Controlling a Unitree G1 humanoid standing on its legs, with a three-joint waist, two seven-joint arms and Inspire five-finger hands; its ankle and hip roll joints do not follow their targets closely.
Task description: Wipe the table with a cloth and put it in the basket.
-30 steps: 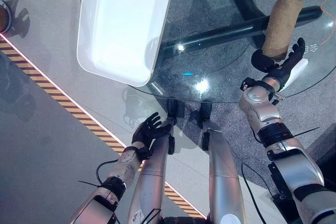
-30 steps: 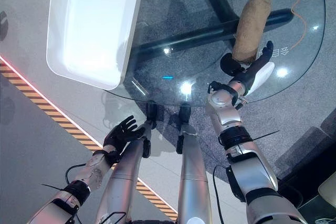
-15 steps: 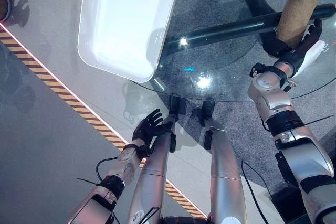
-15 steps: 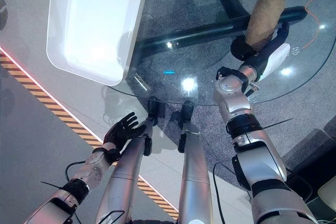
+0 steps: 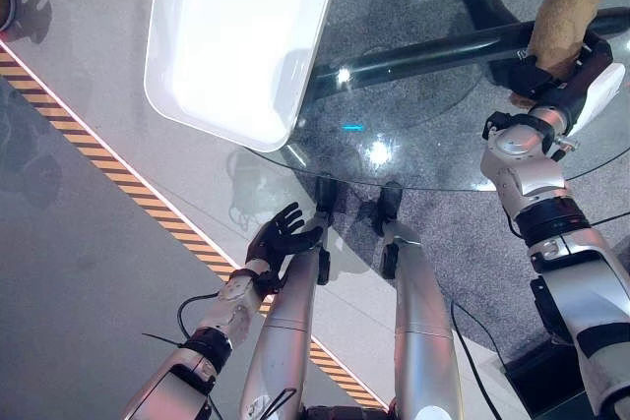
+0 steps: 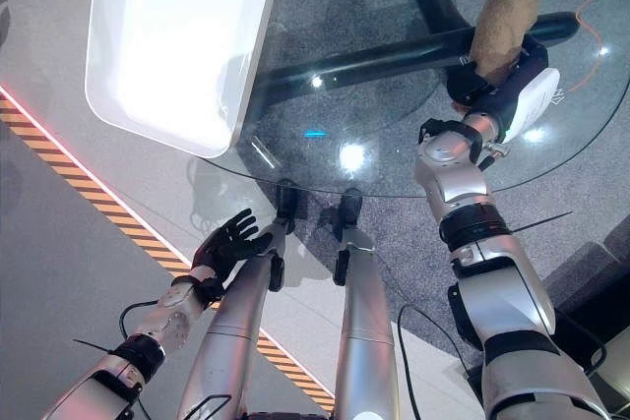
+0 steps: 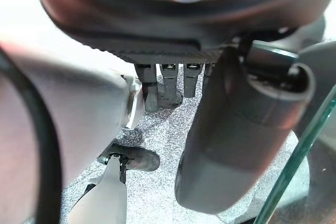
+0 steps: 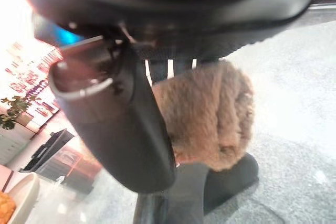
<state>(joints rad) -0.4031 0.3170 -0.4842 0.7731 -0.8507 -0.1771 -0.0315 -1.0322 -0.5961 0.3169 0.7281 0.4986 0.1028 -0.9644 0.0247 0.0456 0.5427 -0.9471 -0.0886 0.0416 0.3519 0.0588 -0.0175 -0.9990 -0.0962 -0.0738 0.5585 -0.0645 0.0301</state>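
A rolled brown cloth (image 5: 563, 9) lies on the round glass table (image 5: 423, 145) at its far right. My right hand (image 5: 559, 76) is closing on the cloth's near end, its thumb and fingers curled round it. The right wrist view shows the thumb (image 8: 121, 124) pressed against the fuzzy cloth (image 8: 210, 114). A white basket (image 5: 212, 130) sits on the table's far left, jutting past the rim. My left hand (image 5: 278, 240) hangs open below the table's near edge at the lower left, holding nothing; its thumb (image 7: 236, 145) shows in the left wrist view.
A dark bar of the table's base (image 5: 423, 51) shows through the glass. An orange-and-black striped line (image 5: 118, 179) crosses the floor on the left. An orange cable (image 6: 591, 7) shows within the table's rim at its far right.
My right hand went from open beside the cloth's near end to curled round it. The view has shifted a little. The left hand has stayed where it was.
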